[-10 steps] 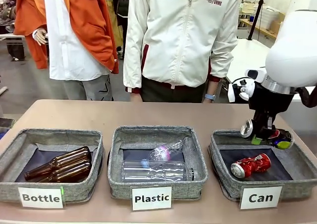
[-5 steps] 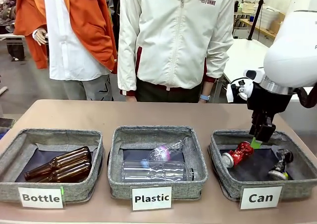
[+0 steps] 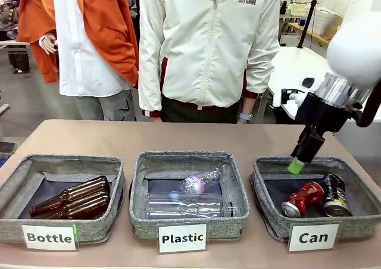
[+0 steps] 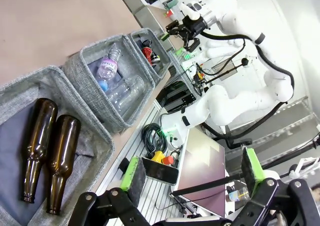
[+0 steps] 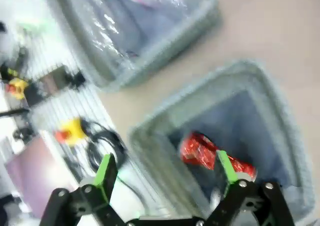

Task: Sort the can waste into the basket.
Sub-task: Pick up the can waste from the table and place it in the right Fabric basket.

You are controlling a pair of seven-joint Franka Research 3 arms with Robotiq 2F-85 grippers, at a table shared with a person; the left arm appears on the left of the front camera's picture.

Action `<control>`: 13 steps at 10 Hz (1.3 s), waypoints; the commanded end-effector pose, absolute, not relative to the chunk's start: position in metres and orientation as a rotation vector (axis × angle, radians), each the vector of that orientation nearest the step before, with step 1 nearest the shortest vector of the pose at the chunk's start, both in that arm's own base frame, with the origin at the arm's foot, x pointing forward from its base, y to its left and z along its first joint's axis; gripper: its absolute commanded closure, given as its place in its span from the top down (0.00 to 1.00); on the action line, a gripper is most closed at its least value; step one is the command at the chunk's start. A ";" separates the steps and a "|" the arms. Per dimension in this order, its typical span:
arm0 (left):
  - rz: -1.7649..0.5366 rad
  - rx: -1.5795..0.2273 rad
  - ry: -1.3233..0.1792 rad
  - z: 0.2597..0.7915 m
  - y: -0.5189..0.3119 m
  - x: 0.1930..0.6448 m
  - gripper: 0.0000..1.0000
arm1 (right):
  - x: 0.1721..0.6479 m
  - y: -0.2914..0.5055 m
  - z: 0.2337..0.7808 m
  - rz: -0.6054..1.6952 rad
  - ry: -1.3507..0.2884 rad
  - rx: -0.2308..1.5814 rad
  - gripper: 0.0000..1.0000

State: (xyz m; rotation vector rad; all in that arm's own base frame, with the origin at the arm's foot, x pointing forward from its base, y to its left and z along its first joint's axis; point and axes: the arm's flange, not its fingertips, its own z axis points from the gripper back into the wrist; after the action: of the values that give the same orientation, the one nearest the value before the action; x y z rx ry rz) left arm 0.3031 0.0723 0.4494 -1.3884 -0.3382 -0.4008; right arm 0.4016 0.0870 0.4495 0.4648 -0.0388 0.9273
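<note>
Now both cans lie inside the basket point(image 3: 271, 218) labelled "Can", resting on its dark lining: the red can point(image 3: 303, 199) left of centre, the black can point(image 3: 336, 196) touching it on the right. The right gripper point(image 3: 296, 166) hangs above the basket's far rim, jaws spread wide, holding nothing. Half a second ago the red can stood tipped near the left wall and the black can lay at the right end; a second ago the gripper held the black can. Sorting looks complete. The left gripper point(image 4: 189, 173) is also wide open, empty, off the table's edge.
</note>
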 end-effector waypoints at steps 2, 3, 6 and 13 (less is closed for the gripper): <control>-0.391 -1.408 -0.336 0.454 0.072 0.302 1.00 | 0.426 0.046 0.475 0.171 -0.066 1.476 1.00; -0.391 -1.408 -0.336 0.454 0.072 0.302 1.00 | 0.428 0.027 0.471 0.053 -0.031 1.680 1.00; -0.391 -1.408 -0.336 0.454 0.072 0.302 1.00 | 0.407 -0.021 0.442 -0.202 -0.078 2.009 1.00; -0.391 -1.408 -0.336 0.454 0.072 0.302 1.00 | 0.406 -0.018 0.450 0.496 0.094 1.400 1.00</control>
State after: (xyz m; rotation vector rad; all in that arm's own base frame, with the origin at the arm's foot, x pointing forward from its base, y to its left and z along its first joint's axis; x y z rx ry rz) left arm 0.3028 0.0725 0.4495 -1.3890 -0.3383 -0.4005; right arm 0.4067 -0.0111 0.4539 1.4160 0.1186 0.4836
